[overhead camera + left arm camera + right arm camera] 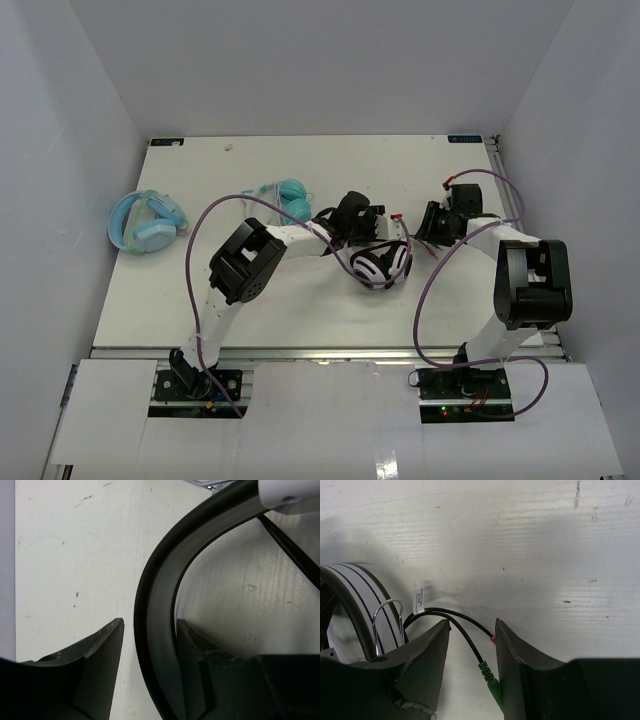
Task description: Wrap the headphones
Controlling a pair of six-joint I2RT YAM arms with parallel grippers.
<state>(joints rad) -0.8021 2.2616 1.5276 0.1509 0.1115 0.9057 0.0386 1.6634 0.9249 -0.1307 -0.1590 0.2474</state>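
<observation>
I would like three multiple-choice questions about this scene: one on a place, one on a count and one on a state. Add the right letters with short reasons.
1. Where is the headband in the left wrist view?
A) between the left gripper's fingers
B) inside a box
C) on a shelf

2. How many headphones lie on the table?
A) one
B) two
C) three

3. How do the right gripper's jaws stand?
A) shut tight
B) apart, with the green plug between them
C) out of view

Answers:
1 A: the band runs through the gap between the fingers.
2 C: there is a black-and-white pair, a teal pair and a light-blue pair.
3 B: bare table shows between the fingers beside the plug.
</observation>
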